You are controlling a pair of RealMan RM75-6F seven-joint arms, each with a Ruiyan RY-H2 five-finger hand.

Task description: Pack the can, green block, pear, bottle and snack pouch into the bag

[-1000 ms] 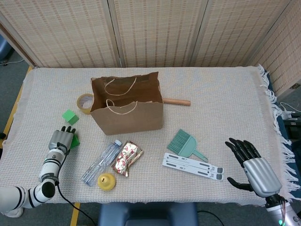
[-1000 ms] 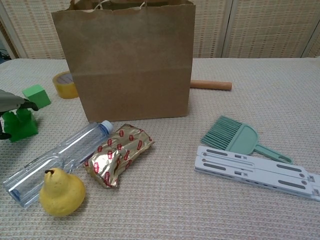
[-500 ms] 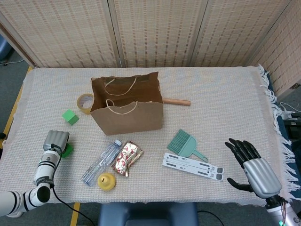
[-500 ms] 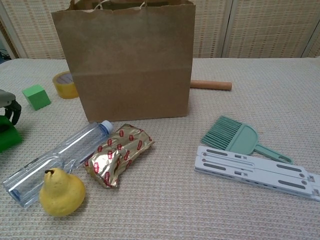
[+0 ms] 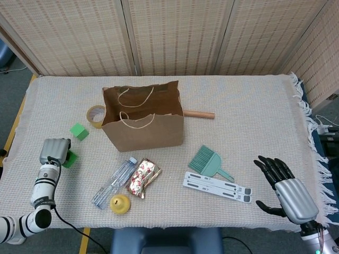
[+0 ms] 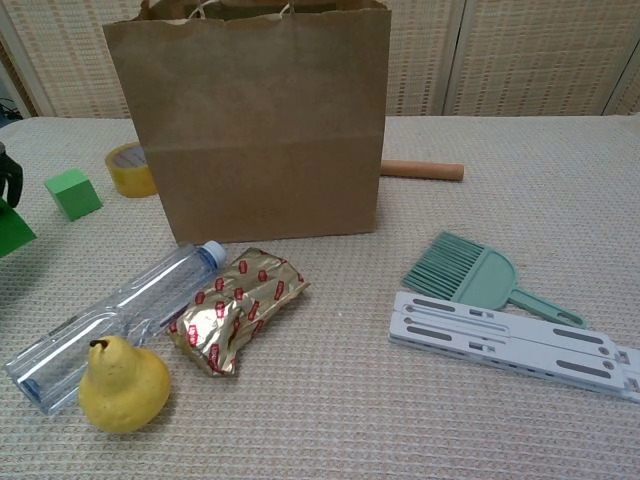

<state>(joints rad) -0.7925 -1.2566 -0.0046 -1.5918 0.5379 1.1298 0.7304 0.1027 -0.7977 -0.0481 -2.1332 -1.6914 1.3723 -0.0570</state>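
Observation:
A brown paper bag (image 5: 143, 127) (image 6: 255, 120) stands open at the table's middle. In front of it lie a clear bottle (image 5: 114, 181) (image 6: 110, 310), a yellow pear (image 5: 120, 203) (image 6: 122, 385) and a gold-red snack pouch (image 5: 143, 178) (image 6: 235, 310). A light green block (image 5: 79, 131) (image 6: 72, 192) sits left of the bag. My left hand (image 5: 54, 150) (image 6: 8, 180) grips a dark green object (image 5: 69, 157) (image 6: 12, 232) near the left edge; its shape is mostly hidden. My right hand (image 5: 283, 185) hovers at the front right with fingers spread, holding nothing.
A tape roll (image 5: 96, 116) (image 6: 130, 168) lies by the bag's left side and a wooden rod (image 5: 199, 114) (image 6: 422, 169) behind its right. A teal brush (image 5: 209, 162) (image 6: 470, 273) and a white slotted bar (image 5: 217, 186) (image 6: 510, 345) lie right of the pouch.
My left hand has carried the dark green object leftward toward the table edge, and it sits higher in the chest view. The right hand has stayed put.

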